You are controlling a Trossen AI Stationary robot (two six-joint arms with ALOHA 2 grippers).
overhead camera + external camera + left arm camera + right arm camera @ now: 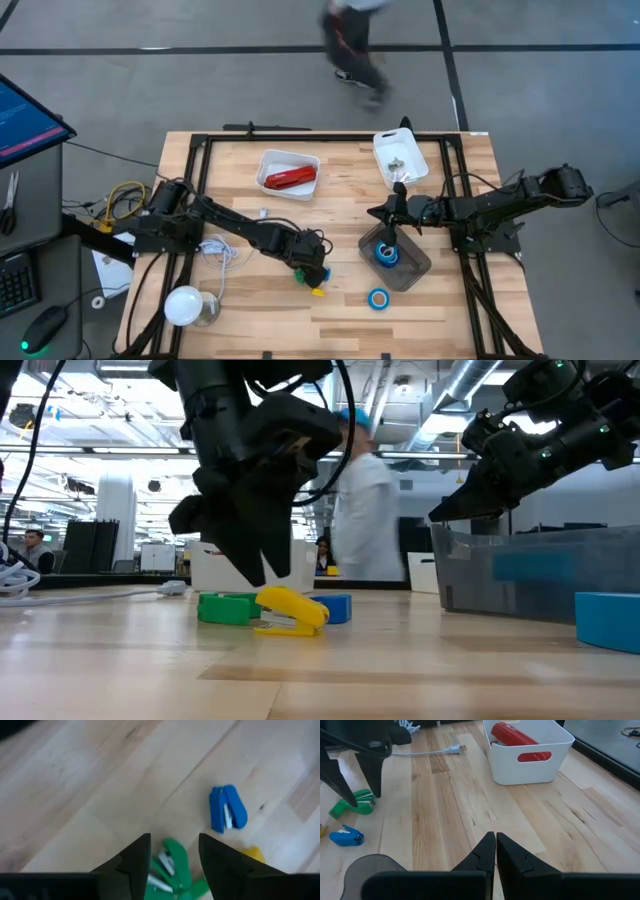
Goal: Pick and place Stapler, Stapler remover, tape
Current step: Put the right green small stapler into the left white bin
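Note:
My left gripper (175, 837) hangs open, pointing down over a green staple remover (176, 869) that lies on the wood between its two fingers; I see no touch. A blue remover (227, 815) and a yellow one (290, 610) lie close by. The red stapler (290, 179) lies in a white bin (268, 160) at the far side. One blue tape roll (378, 298) lies flat on the table, another (386, 254) inside a grey clear bin (412, 268). My right gripper (495, 836) is shut, held above that bin's far edge.
A second white bin (412, 150) with small pieces stands at the far right. A white cable and plug (455, 750) lie left of the removers, and a white round thing (183, 305) sits at the near left corner. A person walks behind the table.

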